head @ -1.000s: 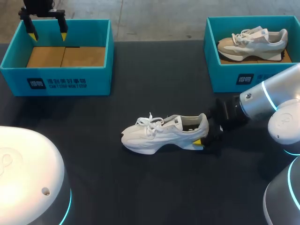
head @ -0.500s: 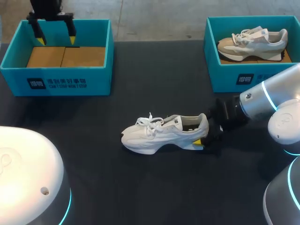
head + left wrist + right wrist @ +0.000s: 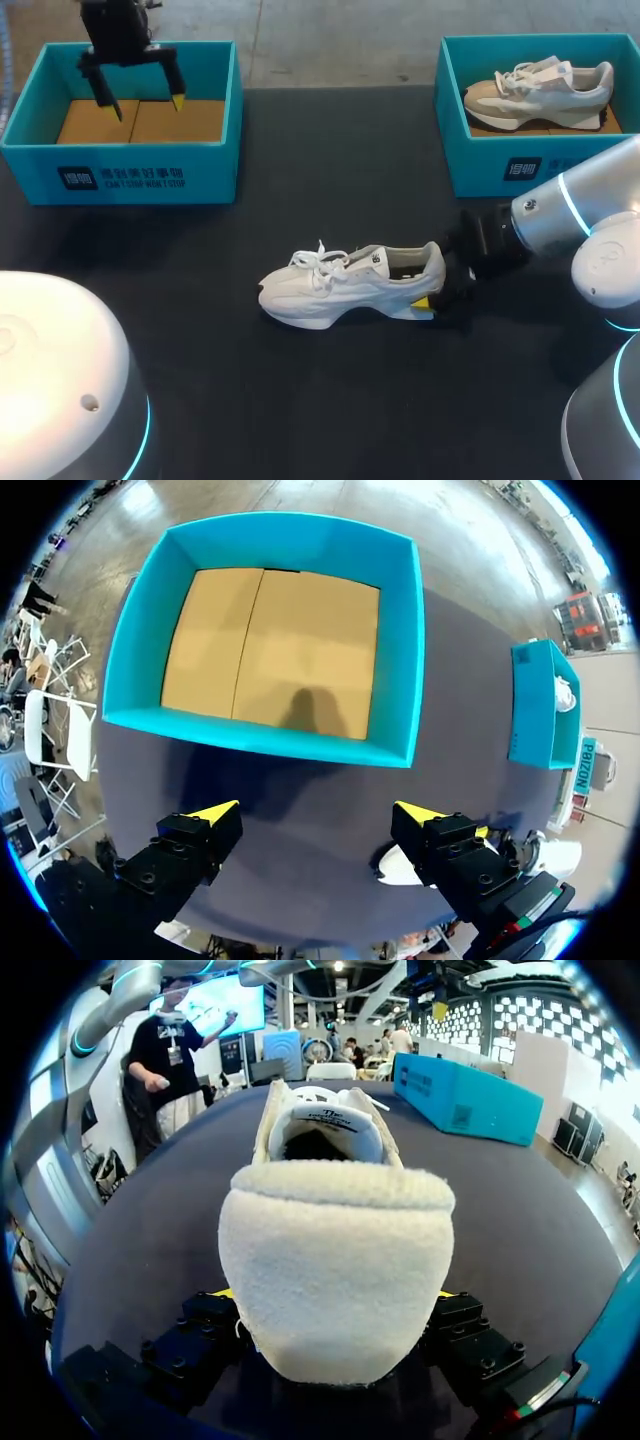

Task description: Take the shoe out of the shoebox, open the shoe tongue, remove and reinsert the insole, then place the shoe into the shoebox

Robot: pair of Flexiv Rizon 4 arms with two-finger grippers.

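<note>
The white shoe (image 3: 345, 287) is lying on its sole at the middle of the dark desk (image 3: 330, 180), toe pointing to 9 o'clock and heel to 3 o'clock. It is already out of its box. The right arm (image 3: 560, 215) is reaching in from 3 o'clock, and the right jaws are gripping the heel from both sides. In the right wrist view the padded heel collar (image 3: 335, 1260) is filling the gap between them, with only slivers of yellow showing on either side.

The left jaws are hanging wide apart over the teal shoebox (image 3: 120, 170) at 10 o'clock, holding nothing. In the left wrist view that box's bare cardboard floor (image 3: 270, 645) is lying ahead of the spread fingers (image 3: 200, 832). A second teal shoebox (image 3: 480, 165) at 2 o'clock is holding a tan shoe (image 3: 540, 88), which neither arm is touching.

Judging from this, the take-out step is finished and the tongue-opening step is coming up, with the right arm serving as the anchor. The next move is calling for the left arm to travel from the box down to the laces (image 3: 322, 262). There it would need to narrow its jaws, pinch the tongue's top edge behind the lacing and draw it forward. That would widen the mouth enough to reach the insole. The right grip needs to stay firm so the shoe is not sliding or tipping under that pull.
</note>
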